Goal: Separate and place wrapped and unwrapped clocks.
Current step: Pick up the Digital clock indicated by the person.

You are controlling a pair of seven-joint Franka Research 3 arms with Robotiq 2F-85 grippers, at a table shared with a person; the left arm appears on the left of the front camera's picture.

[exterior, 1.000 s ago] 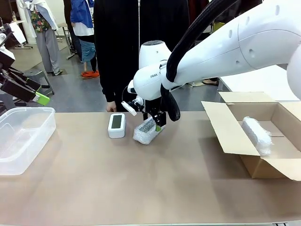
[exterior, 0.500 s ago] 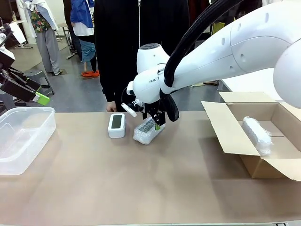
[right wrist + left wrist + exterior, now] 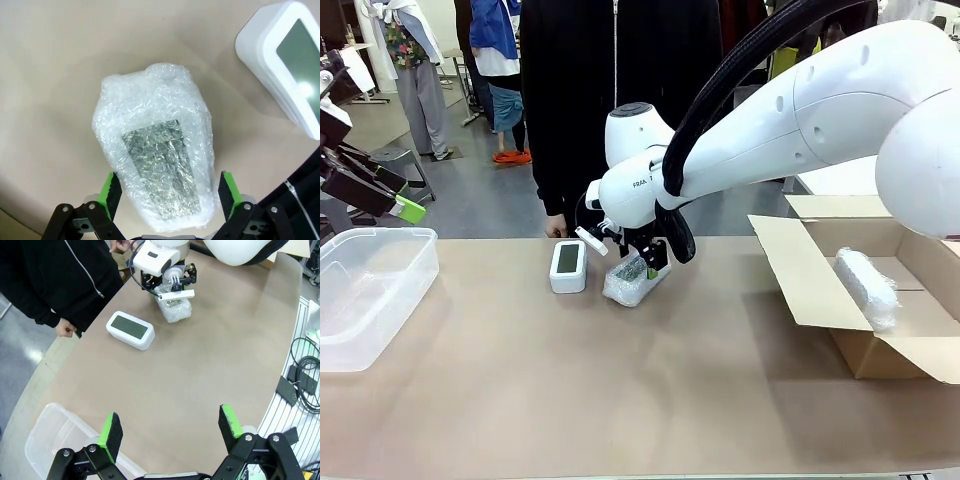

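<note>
A wrapped clock [image 3: 633, 281], a bubble-wrap bundle showing a dark face, lies mid-table. My right gripper [image 3: 646, 262] is down over it. In the right wrist view the gripper [image 3: 168, 194] is open, and its green pads [image 3: 109, 192] stand on either side of the bundle's [image 3: 155, 155] near end. The unwrapped clock [image 3: 568, 265], white with a dark screen, lies just to the bundle's left [image 3: 285, 65]. Another wrapped clock [image 3: 866, 287] lies inside the cardboard box [image 3: 800, 275] on the right. My left gripper [image 3: 405, 197] hangs open above the table's left end [image 3: 170, 432], holding nothing.
A clear plastic bin [image 3: 370, 290] sits at the left edge, below my left gripper [image 3: 50, 440]. A person in a black jacket [image 3: 610, 90] stands at the far side behind the clocks, one hand [image 3: 556, 227] at the table edge. The box flaps stand open.
My right arm has shifted a little left and down over the wrapped clock, jaws still open. The left arm and both clocks have not moved.
</note>
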